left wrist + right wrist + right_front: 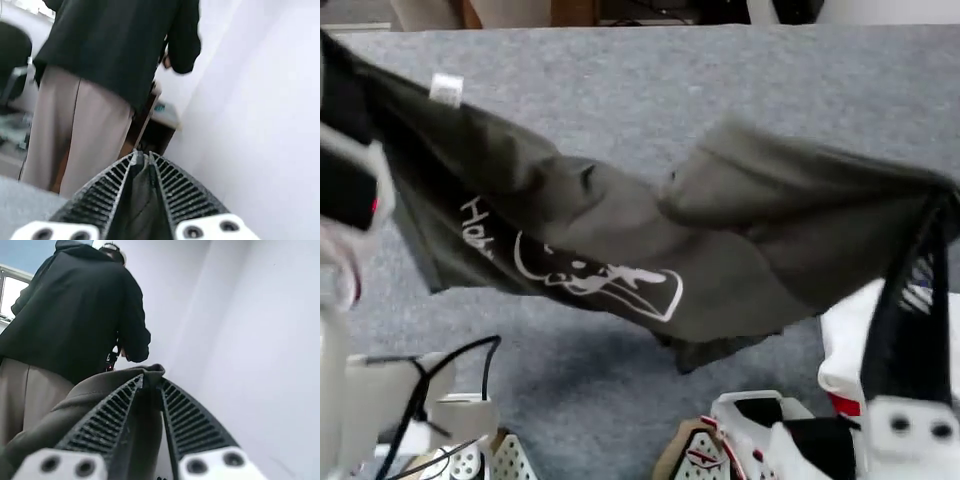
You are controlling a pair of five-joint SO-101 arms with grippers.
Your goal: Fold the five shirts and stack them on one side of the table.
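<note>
Aloft, left fingers (107, 187) and right fingers (105, 422) pinch shirt (740, 250).

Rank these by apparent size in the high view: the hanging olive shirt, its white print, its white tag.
1. olive shirt, by far the largest.
2. white print.
3. white tag, smallest.
Same garment, so nearness hardly matters.

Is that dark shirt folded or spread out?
Spread out, not folded: the shirt hangs stretched between the left gripper and the right gripper, each shut on an edge, sagging above the table.
</note>
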